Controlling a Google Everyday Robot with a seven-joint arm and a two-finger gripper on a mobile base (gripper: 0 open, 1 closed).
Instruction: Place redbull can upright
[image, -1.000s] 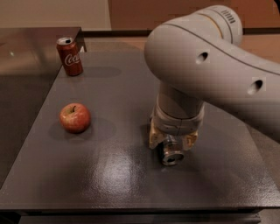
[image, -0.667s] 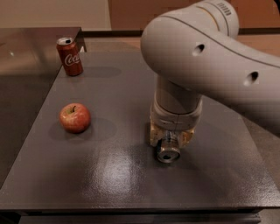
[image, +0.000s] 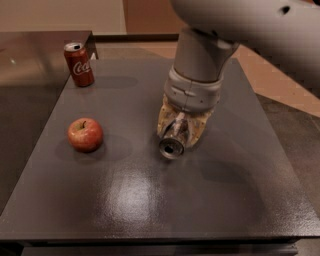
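The redbull can is a slim silver can, tilted with its silver end facing me, just above the dark table near its middle. My gripper points down from the big grey arm and is shut on the can, its tan fingers on either side of it. Most of the can's body is hidden between the fingers.
A red apple lies on the dark table to the left of the gripper. A red Coca-Cola can stands upright at the back left corner. The arm hangs over the back right of the table.
The arm has risen and swung, and the can has lifted with the gripper and tilted more toward me. The apple and Coca-Cola can have not moved.
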